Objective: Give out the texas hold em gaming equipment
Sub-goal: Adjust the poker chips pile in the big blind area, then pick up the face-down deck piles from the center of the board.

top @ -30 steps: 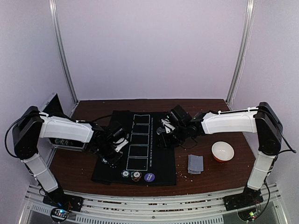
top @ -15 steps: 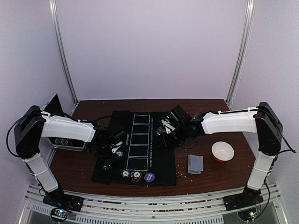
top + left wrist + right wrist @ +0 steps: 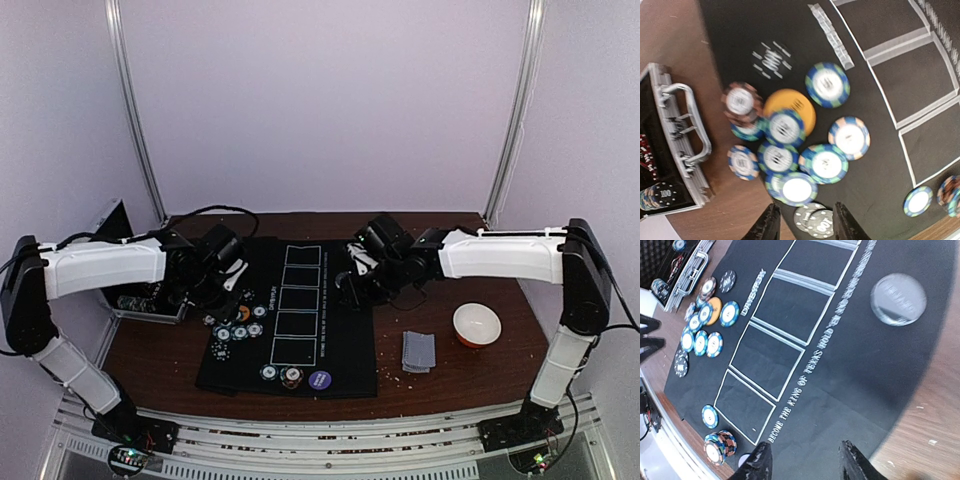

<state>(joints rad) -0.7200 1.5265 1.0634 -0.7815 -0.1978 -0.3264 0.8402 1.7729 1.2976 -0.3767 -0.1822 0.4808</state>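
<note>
Several blue-and-white poker chips (image 3: 785,127), with one orange chip (image 3: 799,106) among them, lie scattered on the left part of the black mat (image 3: 330,345). My left gripper (image 3: 805,214) hangs open and empty just above two black chips (image 3: 816,220) at the near end of that cluster (image 3: 236,330). Over the mat's right side my right gripper (image 3: 805,452) is open, with only mat beneath it. A silvery disc (image 3: 898,299) lies on the mat ahead of it. Grey-backed cards (image 3: 418,350) sit on the table. A chip stack (image 3: 291,377) and a purple disc (image 3: 320,380) rest at the mat's near edge.
A chip case with a metal handle (image 3: 680,125) stands left of the mat (image 3: 140,302). A white bowl with an orange outside (image 3: 476,323) sits at the right, beyond the cards. White card boxes are printed down the mat's middle (image 3: 296,305).
My left arm has drawn back toward the far left, uncovering scattered chips on the mat where the gripper was. The right gripper has shifted slightly to the right.
</note>
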